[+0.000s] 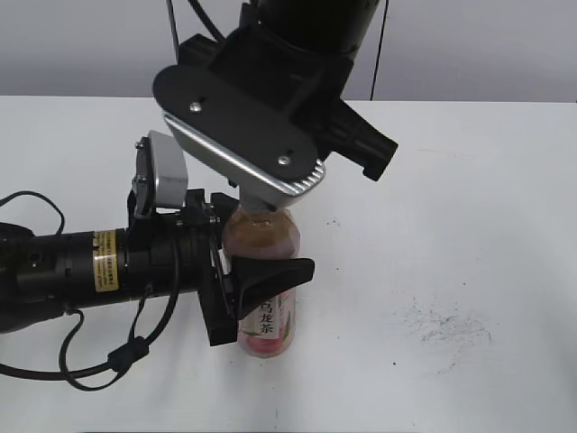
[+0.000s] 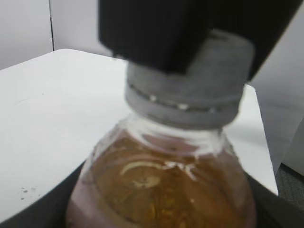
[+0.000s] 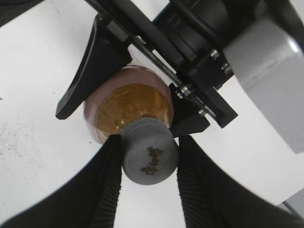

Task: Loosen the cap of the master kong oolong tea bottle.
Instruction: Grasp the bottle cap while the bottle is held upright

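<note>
The white table [image 1: 469, 180] carries little besides the bottle: a patch of dark scuff marks [image 1: 442, 323] lies to the right of the bottle and well apart from it, with a few fainter specks nearer its base, and black cables [image 1: 108, 356] loop across the table beside the left arm's body. In the exterior view the right arm's wrist, with its black plate and silver-edged bracket, hangs directly over the bottle's top and hides the top of the cap from that camera, so only the cap's lower part shows there. The master kong oolong tea bottle [image 1: 262, 271] stands upright near the middle of the table, amber tea showing in its shoulder and the pink label with dark characters lower down. The left gripper [image 1: 239, 287] comes in level from the left, and its jaws are clamped on the bottle's body just below the shoulder, one curved black finger [image 1: 270, 273] wrapping across the front above the label and the other behind it. The right gripper [image 3: 148, 164] comes down from above; in the right wrist view its two ribbed black fingers [image 3: 107, 185] press against opposite sides of the cap [image 3: 149, 152], which sits between them with its small dark mark facing the camera. In the left wrist view the grey cap [image 2: 190, 90] sits on the bottle's neck with the dark jaws covering its upper part.
</note>
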You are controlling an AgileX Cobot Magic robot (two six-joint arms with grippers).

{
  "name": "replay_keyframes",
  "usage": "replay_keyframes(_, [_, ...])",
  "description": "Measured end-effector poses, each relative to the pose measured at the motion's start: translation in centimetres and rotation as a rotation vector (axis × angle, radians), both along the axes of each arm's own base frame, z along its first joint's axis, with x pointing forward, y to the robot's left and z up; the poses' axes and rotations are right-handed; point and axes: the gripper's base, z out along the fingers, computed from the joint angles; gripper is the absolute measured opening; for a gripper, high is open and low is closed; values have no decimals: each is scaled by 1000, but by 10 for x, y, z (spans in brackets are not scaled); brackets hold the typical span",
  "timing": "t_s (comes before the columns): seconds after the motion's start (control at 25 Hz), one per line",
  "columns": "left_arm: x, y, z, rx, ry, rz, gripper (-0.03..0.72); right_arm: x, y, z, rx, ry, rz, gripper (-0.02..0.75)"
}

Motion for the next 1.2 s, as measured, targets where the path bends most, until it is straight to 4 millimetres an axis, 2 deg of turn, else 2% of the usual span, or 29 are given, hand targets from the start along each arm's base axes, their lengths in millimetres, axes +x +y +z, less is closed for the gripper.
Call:
replay_keyframes(0.08, [-1,0,0,1,-1,-8,445,0,0,0,5,7,-9,269])
replay_keyframes(0.2, [-1,0,0,2,-3,-12,445,0,0,0,24,72,-215,275])
replay_keyframes(0.28, [-1,0,0,1,-3,-11,445,-1,1,0,48,141,-419,360])
replay_keyframes(0.4, [-1,0,0,1,-3,-11,445,-2,1,0,89,270,-808,560])
replay_keyframes(0.48, [-1,0,0,1,-3,-11,445,-1,0,0,108,333,-1068,587])
replay_keyframes(0.68, [-1,0,0,1,-3,-11,445,2,-2,0,160,451,-1576,477])
replay_keyframes(0.8, [-1,0,0,1,-3,-11,445,2,-2,0,177,496,-1720,456])
replay_keyframes(0.92, [-1,0,0,1,-3,-11,445,1,-2,0,182,510,-1764,406])
replay_keyframes(1.04, [0,0,0,0,-1,-8,445,1,-1,0,179,513,-1748,262])
replay_keyframes(1.2, [0,0,0,1,-1,-7,445,1,-1,0,159,461,-1564,264])
